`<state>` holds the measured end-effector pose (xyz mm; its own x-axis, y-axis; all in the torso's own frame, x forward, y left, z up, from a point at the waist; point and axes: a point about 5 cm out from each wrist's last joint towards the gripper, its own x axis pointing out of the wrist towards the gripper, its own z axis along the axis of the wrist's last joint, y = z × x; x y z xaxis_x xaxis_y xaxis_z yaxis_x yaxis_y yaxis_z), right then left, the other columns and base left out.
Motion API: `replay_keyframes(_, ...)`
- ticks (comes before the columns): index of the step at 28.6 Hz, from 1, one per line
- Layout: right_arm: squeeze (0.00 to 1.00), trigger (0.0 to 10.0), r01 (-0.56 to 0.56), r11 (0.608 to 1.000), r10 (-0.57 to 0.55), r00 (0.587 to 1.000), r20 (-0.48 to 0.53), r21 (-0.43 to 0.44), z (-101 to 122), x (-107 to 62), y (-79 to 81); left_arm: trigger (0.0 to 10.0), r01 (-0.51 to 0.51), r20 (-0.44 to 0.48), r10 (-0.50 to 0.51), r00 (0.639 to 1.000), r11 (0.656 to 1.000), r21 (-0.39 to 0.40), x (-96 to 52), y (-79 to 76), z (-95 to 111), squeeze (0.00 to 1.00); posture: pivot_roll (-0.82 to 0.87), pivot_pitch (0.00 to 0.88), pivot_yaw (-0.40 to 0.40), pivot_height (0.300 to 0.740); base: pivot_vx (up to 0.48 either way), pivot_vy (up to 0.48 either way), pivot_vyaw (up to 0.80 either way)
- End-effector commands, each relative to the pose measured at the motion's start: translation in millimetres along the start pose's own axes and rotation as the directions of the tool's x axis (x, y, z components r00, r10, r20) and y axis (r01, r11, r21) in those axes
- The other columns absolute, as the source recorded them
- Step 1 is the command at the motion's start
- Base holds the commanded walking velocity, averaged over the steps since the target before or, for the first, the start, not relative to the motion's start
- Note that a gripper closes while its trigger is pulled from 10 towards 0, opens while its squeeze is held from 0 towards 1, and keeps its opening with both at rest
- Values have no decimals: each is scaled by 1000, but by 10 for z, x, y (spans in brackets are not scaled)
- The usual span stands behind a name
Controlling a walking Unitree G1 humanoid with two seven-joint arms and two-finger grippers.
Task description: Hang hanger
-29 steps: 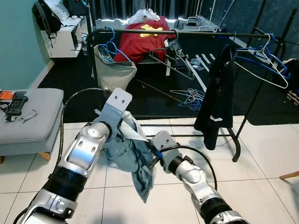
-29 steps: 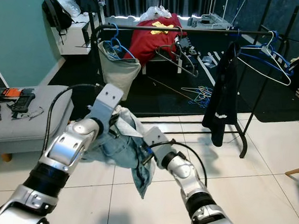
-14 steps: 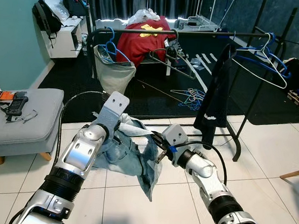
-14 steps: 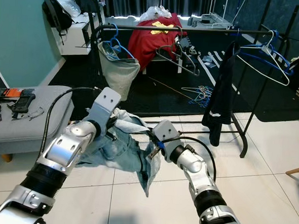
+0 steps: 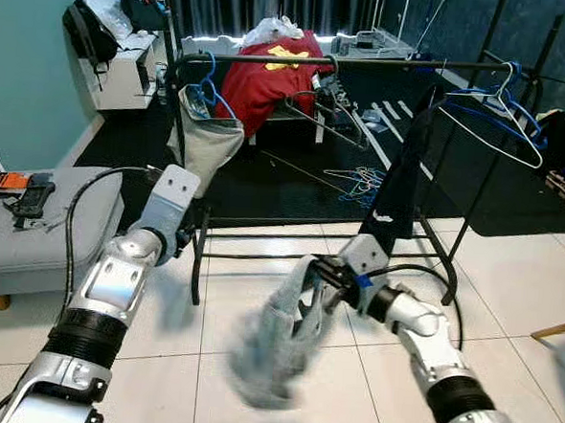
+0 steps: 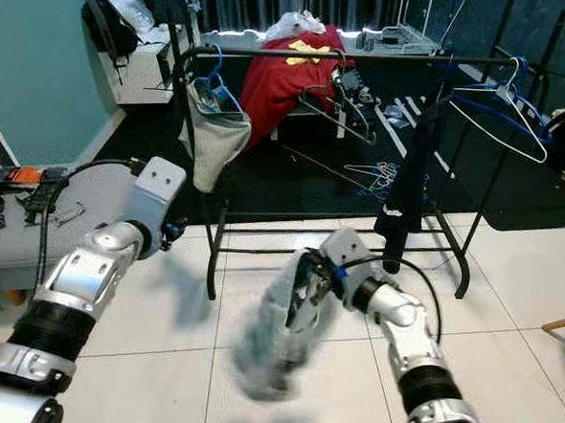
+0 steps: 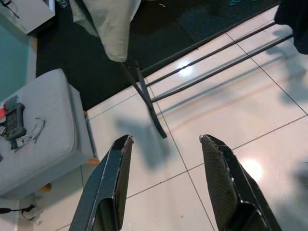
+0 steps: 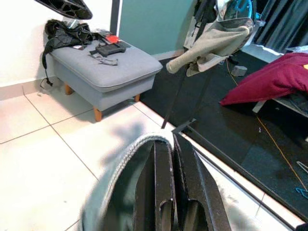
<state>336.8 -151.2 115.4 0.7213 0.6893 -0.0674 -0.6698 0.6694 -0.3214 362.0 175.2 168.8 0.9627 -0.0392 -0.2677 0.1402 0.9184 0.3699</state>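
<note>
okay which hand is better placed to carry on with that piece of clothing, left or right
Right. The right hand is shut on the blurred garment dangling above the tile floor. The left hand is open and empty, off beside the grey ottoman, away from the cloth.

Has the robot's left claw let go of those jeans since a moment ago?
Yes. The left gripper is open and has pulled back toward the grey ottoman, while the jeans now dangle from the right gripper alone.
</note>
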Motion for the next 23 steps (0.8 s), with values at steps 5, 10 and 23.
replay_keyframes(5,0,0,-6,999,4,999,53,33,145,70,-35,10000,136,43,-136,990,991,2,-77,-228,-61,0,-39,25,46,740,0,0,0)
replay_keyframes(10,0,0,-33,998,32,999,11,60,133,70,-38,10000,275,66,-276,959,961,29,-159,-420,-106,0,-42,28,39,740,0,0,0)
replay_keyframes(23,0,0,150,962,-122,984,-131,228,155,410,1,10000,244,4,-246,969,959,-144,-245,-665,-308,1000,-51,47,5,740,0,0,0)
